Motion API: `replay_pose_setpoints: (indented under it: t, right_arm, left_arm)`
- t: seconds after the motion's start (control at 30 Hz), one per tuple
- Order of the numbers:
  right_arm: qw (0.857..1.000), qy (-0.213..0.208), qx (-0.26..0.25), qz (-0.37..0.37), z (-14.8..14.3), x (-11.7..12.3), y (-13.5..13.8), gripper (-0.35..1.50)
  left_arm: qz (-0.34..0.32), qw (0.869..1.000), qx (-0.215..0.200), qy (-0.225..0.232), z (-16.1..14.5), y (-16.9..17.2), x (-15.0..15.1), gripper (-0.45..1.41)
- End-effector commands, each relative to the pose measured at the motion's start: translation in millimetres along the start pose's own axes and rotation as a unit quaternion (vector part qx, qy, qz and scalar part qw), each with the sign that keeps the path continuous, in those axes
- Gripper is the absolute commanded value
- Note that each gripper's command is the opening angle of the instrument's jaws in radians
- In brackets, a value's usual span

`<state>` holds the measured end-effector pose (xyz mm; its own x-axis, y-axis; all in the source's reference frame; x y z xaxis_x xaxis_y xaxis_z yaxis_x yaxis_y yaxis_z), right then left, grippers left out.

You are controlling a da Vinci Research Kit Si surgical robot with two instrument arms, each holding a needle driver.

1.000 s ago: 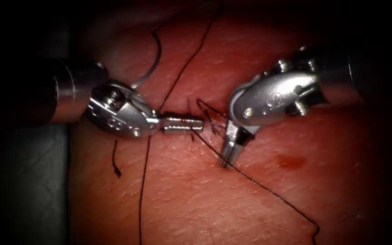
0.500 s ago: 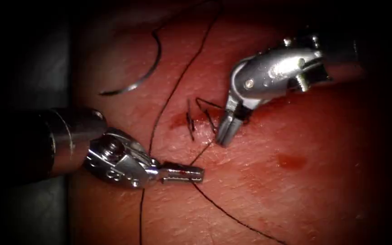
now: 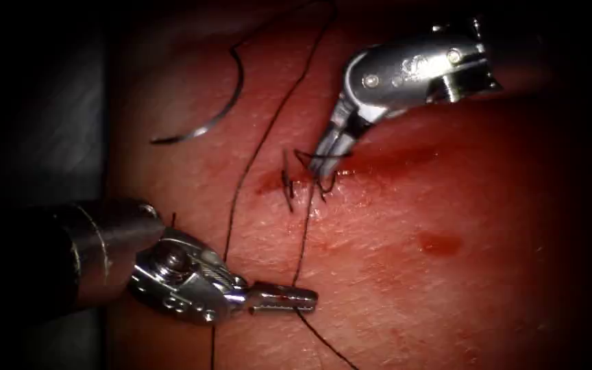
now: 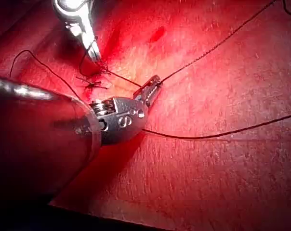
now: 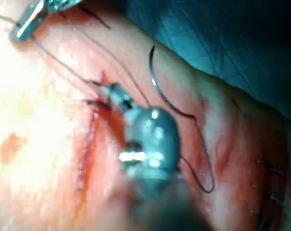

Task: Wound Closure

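Left shiny metal claw [image 3: 296, 297] clenched on thin black thread [image 3: 304, 233], pulling knot tight; right silver claw [image 3: 327, 152] grips thread at wet red cut [image 3: 351, 166]; curved steel needle [image 3: 222, 103] lies loose on pink tissue [image 3: 447, 288].

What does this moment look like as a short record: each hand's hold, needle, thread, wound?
left hand: shut on the thin black thread, below the cut
right hand: shut on a thread strand at the knot
needle: curved steel needle lies free on the reddish pork tissue, left of the cut, not in the tissue
wound: short cut with red fluid; short cut thread ends stand at the stitch
other: red fluid spot on the tissue, right of the stitch
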<state>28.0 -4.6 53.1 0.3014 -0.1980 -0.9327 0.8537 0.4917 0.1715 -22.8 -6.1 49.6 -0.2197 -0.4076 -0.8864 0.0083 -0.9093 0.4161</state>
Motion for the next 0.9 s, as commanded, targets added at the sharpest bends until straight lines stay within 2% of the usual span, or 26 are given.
replay_pose_setpoints:
  t: [0.03, 0.37, 0.77, 0.9]
  right_arm:
    - [1.0, 0.001, -0.006, 0.0, 0.8, -0.4, 0.8, -0.35]
    - [1.0, -0.006, -0.025, 0.003, 0.8, -1.6, 1.2, -0.35]
    - [0.998, -0.023, -0.056, 0.011, 0.7, -2.7, 2.2, -0.35]
    - [0.997, -0.032, -0.069, 0.017, 0.4, -3.7, 2.7, -0.35]
  left_arm:
    - [-0.002, 1.0, -0.001, 0.005, 0.6, 0.4, 0.5, -0.45]
    - [0.001, 1.0, -0.006, 0.014, 0.4, 1.3, 4.5, -0.45]
    - [0.008, 0.999, -0.018, 0.03, 0.8, 3.4, 11.8, -0.45]
    - [0.014, 0.999, -0.027, 0.037, 1.1, 5.1, 14.5, -0.45]
